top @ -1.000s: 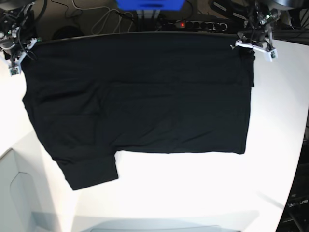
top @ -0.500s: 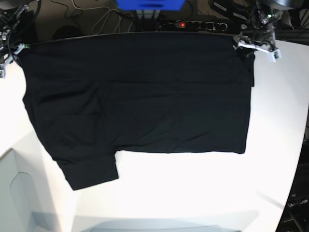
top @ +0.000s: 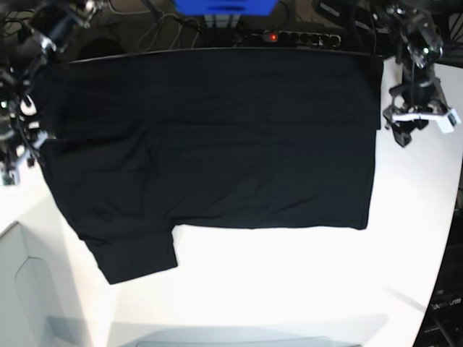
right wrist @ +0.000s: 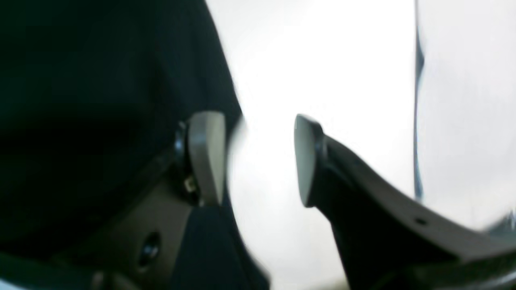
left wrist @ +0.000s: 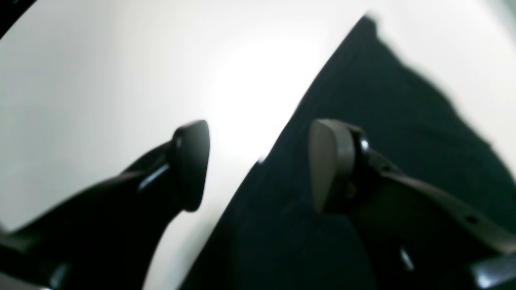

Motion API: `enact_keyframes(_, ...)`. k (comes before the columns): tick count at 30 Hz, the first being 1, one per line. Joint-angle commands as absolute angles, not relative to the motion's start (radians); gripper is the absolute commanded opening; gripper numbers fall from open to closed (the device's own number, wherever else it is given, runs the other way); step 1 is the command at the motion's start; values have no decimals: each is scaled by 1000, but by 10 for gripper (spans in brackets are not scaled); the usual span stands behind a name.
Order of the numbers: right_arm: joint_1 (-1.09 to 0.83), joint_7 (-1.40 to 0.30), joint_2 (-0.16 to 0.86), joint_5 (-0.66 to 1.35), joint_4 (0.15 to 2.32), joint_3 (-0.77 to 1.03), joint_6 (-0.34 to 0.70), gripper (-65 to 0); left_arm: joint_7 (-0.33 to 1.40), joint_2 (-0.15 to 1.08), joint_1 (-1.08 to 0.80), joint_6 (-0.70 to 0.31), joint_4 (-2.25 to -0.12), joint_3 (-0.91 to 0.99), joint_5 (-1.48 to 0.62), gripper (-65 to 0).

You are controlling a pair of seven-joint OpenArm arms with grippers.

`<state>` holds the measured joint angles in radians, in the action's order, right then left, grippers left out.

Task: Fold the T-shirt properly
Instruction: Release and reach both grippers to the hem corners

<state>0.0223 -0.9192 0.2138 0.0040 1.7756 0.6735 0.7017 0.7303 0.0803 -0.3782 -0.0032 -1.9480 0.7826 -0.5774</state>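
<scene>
T-shirt (top: 217, 144) lies flat on the white table (top: 289, 289), plain black side up — no print or label visible. Its far edge runs along the table's back edge; one sleeve juts out at the near corner on the base view's left. It looks laid out to go on folding; the far side is already folded over, by my judgement.

Left gripper (top: 416, 123) sits off the cloth's side edge, over bare table, jaws parted and holding nothing. In its wrist view one pad (left wrist: 328, 161) stands over black fabric, the other over white table — straddling the hem.

Right gripper (right wrist: 258, 157) is likewise spread and empty, straddling the opposite edge of the shirt. Both seem placed for pinching the side edges next.
</scene>
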Motion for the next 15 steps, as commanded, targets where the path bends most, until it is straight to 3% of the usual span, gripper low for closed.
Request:
enact_keyframes(1, 71, -906, 234, -1, 1770, 644, 698, -366, 710, 88, -346, -5, -1960, 783, -576, -270)
enact_keyframes(8, 344, -889, 259, -7, 1443, 450, 698, -365, 710, 136, -180, -4, -1857, 671, -573, -269)
enact_keyframes(15, 512, -570, 291, -7, 1030, 380, 671, -340, 702, 226, -22, 2, -1630, 564, -573, -236)
